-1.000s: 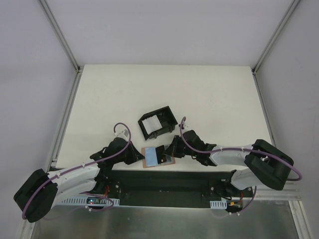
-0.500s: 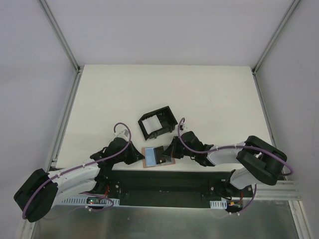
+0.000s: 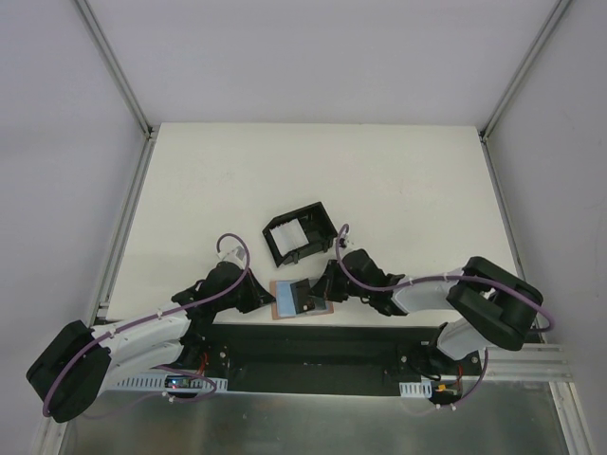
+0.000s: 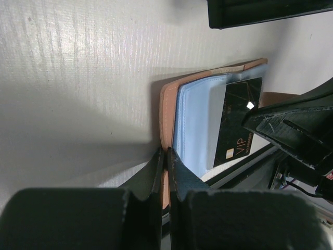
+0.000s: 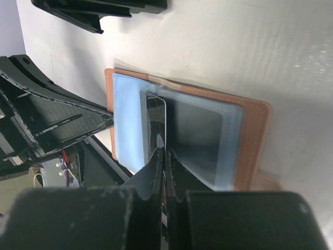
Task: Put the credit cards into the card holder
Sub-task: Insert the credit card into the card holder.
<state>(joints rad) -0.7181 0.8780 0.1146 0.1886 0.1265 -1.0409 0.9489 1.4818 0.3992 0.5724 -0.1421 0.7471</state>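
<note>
The card holder (image 3: 279,303) lies open at the table's near edge, tan outside with light blue sleeves inside. In the left wrist view my left gripper (image 4: 167,156) is shut on the card holder's (image 4: 167,104) tan edge. A black credit card (image 4: 238,124) with gold VIP lettering rests partly in a blue sleeve. My right gripper (image 5: 164,152) is shut on that credit card's (image 5: 155,117) near edge, above the card holder's (image 5: 256,135) open face. From above, the left gripper (image 3: 266,299) and right gripper (image 3: 322,289) flank the credit card (image 3: 303,293).
A black box frame (image 3: 300,237) with white pieces stands just behind the card holder, close to both grippers. The black base rail (image 3: 313,346) runs along the table's near edge right under the card holder.
The right arm has shifted a little to the left with the card, and its elbow has drawn in. The left arm has stayed still.
</note>
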